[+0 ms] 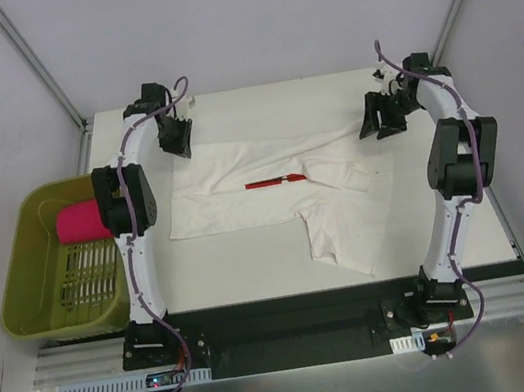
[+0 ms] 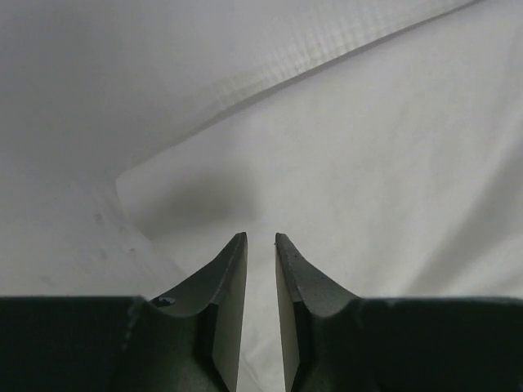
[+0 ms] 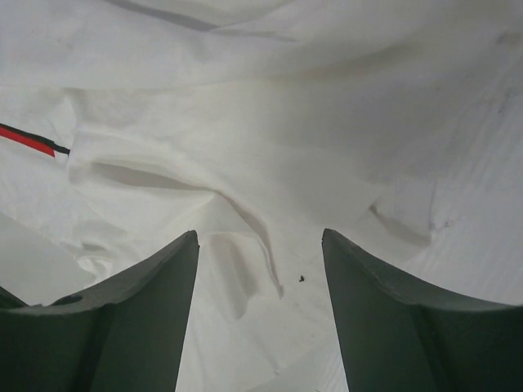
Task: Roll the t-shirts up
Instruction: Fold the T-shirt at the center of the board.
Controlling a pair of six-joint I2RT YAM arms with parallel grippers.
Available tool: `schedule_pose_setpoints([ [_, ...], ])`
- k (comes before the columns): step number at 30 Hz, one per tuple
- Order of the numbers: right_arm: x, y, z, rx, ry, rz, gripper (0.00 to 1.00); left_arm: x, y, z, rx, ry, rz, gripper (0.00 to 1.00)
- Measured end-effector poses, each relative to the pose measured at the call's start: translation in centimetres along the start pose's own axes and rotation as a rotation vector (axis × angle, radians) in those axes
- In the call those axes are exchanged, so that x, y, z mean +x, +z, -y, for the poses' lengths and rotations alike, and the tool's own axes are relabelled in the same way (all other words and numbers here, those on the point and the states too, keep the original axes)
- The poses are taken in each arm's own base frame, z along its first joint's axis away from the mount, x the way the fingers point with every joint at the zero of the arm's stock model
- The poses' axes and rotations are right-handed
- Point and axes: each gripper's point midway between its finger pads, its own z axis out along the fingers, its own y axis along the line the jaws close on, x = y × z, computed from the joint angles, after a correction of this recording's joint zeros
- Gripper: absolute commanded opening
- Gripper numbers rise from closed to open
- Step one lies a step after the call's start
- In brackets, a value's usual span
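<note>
The t-shirt [image 1: 242, 194] is plain white, with a narrow red strip of print [image 1: 275, 181] edged in black. The table [image 1: 255, 268] is off-white. The basket [image 1: 26, 298] is olive green and the roll [image 1: 79, 224] in it is bright pink. The left arm [image 1: 138, 269] and right arm [image 1: 445, 225] are white with black joints and purple cables. The left gripper [image 1: 176, 138] and right gripper [image 1: 383, 119] are black.

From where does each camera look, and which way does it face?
Top external: above and behind the bases, looking down at table and t-shirt; both arms show.
Left wrist: on the left arm, facing the shirt's edge past the left gripper.
Right wrist: on the right arm, facing crumpled cloth past the right gripper.
Shared: top and right wrist show the red print.
</note>
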Motion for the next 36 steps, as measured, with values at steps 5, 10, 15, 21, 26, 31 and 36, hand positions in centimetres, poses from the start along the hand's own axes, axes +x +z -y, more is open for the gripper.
schedule_pose_setpoints([
  [5,0.9,1.3,-1.3,0.007,-0.09,-0.052,0.55,2.6,3.2,-1.0,0.013,-0.048,-0.084,0.19],
  [10,2.7,3.6,-0.6,0.039,-0.149,-0.142,0.47,1.8,3.6,-2.7,-0.024,-0.07,-0.061,0.19],
  [15,4.3,5.2,0.6,0.085,-0.202,-0.236,0.43,1.1,3.6,-4.9,-0.069,-0.107,-0.033,0.19],
  [21,4.1,5.2,1.0,0.145,-0.273,-0.267,0.43,0.2,3.4,-7.0,-0.156,-0.133,0.0,0.29],
  [26,3.7,5.0,0.9,0.151,-0.289,-0.261,0.59,-0.3,3.2,-6.8,-0.147,-0.147,0.017,0.39],
  [31,2.4,1.6,-0.5,0.177,-0.314,-0.199,0.63,-3.1,0.3,-4.1,-0.085,-0.143,0.094,0.53],
  [36,2.5,-5.3,-4.8,0.144,-0.379,-0.076,0.56,-8.5,-8.3,4.3,0.078,-0.043,0.28,0.6],
])
